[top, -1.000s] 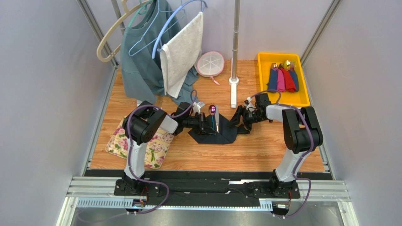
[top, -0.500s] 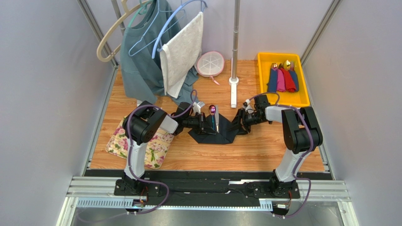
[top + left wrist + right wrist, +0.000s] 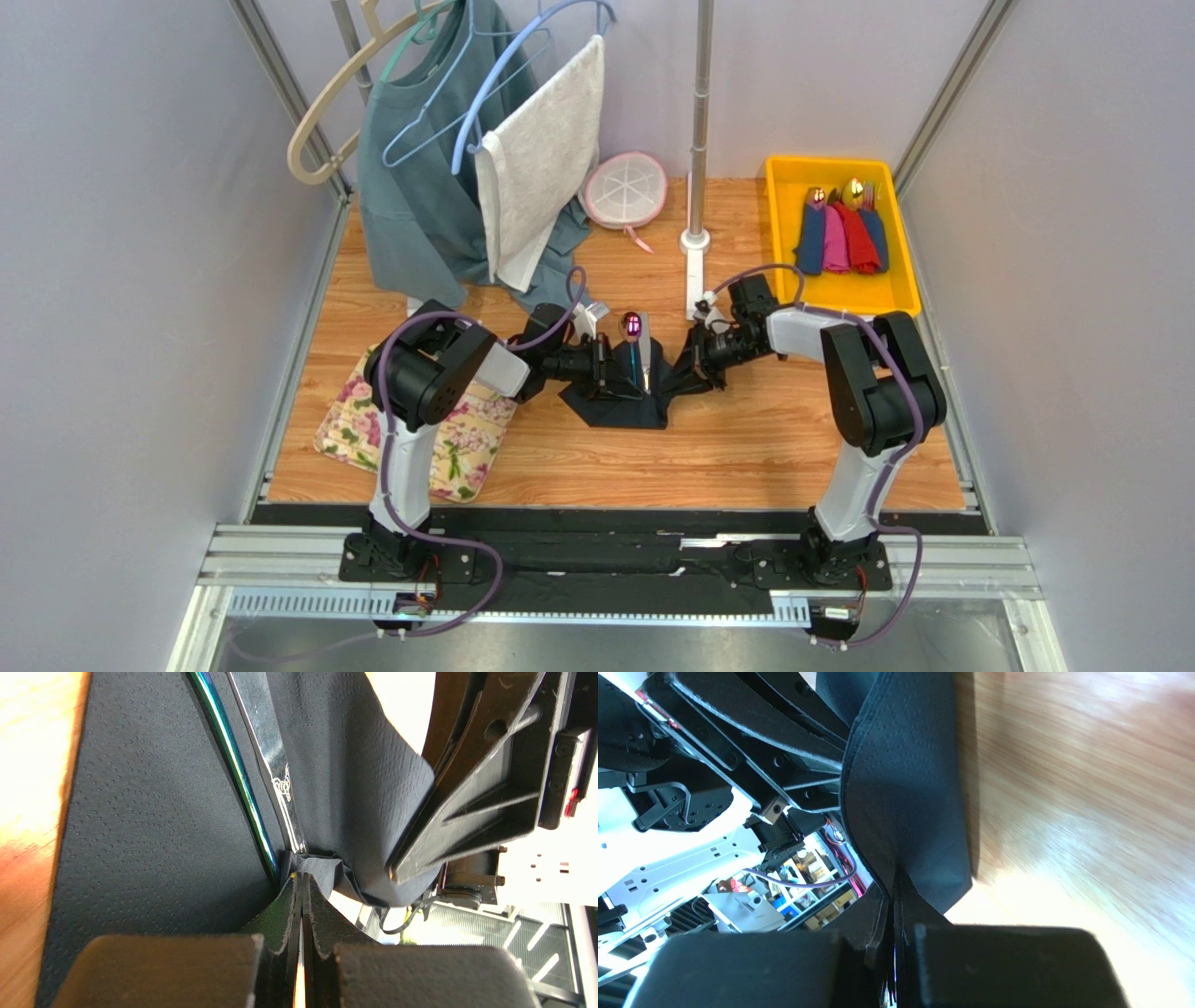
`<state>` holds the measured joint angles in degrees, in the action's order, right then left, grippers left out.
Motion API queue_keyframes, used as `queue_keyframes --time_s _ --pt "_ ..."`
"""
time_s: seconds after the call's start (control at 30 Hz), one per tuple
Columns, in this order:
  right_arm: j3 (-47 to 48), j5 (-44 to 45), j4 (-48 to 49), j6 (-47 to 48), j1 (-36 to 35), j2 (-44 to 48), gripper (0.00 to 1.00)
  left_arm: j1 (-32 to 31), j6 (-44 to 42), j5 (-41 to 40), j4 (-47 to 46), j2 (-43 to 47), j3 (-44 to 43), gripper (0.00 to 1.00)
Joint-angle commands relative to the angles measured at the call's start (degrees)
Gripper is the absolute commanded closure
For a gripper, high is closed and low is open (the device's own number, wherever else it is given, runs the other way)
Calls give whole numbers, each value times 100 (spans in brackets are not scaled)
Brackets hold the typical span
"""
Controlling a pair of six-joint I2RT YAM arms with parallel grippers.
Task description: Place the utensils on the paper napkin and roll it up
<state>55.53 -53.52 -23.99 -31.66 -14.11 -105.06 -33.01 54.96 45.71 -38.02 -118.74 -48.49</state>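
Yellow tray holds coloured napkin rolls; utensils lie on black napkin.

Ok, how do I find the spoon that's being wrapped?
Find the black napkin in the middle of the wooden table. The spoon lies on it, its bowl at the far edge, shiny purple-pink, unlike the gold-headed cutlery in the yellow tray.

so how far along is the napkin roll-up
Done: the utensils lie on the paper napkin. In hand: the left gripper pinches the napkin's edge by the utensil handles, and the right gripper is shut on the opposite edge, holding it lifted. Left: the roll itself. The napkin is partly folded up beside the utensils but is not yet wrapped around them.
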Motion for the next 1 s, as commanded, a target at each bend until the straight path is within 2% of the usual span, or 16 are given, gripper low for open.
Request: queue_keyframes --time_s 0.0,0.2,0.4,0.73,0.83,0.97 --pt "266 -80 289 -314 -197 -190 96 -12 -196 -212 -21 -53 -47 98" --pt "362 -10 632 -692 -417 -516 97 -3 -179 -194 -39 -71 -47 98" --pt "406 271 554 -666 -514 -718 98 6 -143 -159 -74 8 -38 98" --pt "433 869 184 -482 -514 -832 100 58 76 25 -390 780 261 91" --pt "459 913 166 -447 -505 -832 100 155 59 95 -206 1018 428 90" --pt "485 870 149 -420 -514 -771 100 269 -352 122 503 1142 560 93"
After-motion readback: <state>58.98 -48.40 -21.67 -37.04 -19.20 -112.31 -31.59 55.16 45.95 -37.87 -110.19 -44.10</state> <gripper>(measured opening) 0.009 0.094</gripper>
